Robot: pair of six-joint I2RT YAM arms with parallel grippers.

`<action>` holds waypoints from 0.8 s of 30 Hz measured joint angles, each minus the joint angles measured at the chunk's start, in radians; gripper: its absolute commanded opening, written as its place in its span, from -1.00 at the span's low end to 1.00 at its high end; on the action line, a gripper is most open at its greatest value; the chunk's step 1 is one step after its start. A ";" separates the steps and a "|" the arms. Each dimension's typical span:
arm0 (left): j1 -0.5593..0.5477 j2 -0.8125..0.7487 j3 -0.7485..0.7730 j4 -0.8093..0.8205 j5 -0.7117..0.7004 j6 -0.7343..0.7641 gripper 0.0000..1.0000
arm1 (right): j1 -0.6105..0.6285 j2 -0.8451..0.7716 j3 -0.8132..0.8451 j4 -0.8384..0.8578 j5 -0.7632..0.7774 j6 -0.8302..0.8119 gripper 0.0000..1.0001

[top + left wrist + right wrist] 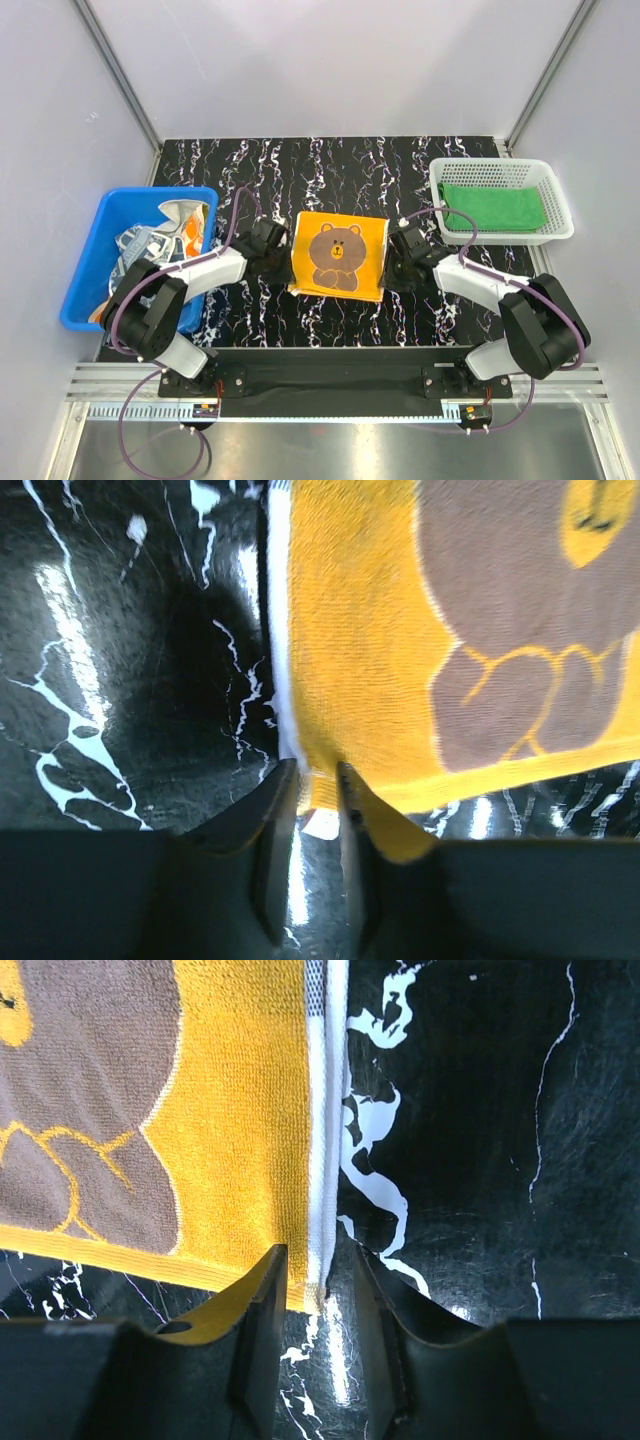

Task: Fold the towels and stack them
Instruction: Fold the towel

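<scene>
The orange towel [338,255] (brown bear printed on it) lies flat at the centre of the surface [250,170], side hems running near-to-far. The left claw [315,775] straddles its near-left corner, the right claw [320,1260] its near-right. Both jaws are part-closed over the hem, firm pinch not confirmable. Each arm is equally near; the cloth extends away from both claws.

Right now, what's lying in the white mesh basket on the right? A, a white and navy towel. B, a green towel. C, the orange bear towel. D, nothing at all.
B: a green towel lies flat inside the white basket, while the orange bear towel is out on the dark marbled table.
</scene>
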 measured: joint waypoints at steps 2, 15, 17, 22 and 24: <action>-0.005 0.012 -0.011 0.005 -0.002 -0.005 -0.71 | 0.000 0.000 -0.005 0.002 -0.001 0.010 -0.25; -0.038 0.014 0.001 -0.032 -0.031 -0.005 -1.00 | 0.000 -0.004 -0.043 0.031 -0.019 0.043 -1.00; -0.041 0.008 0.011 -0.060 -0.043 -0.004 -1.00 | 0.000 -0.011 -0.035 0.006 -0.013 0.037 -1.00; -0.053 -0.039 0.021 -0.104 -0.057 -0.003 -1.00 | 0.000 -0.052 -0.025 -0.029 -0.007 0.022 -1.00; -0.058 -0.045 0.020 -0.104 -0.055 -0.003 -1.00 | 0.000 -0.066 -0.032 -0.027 -0.008 0.018 -1.00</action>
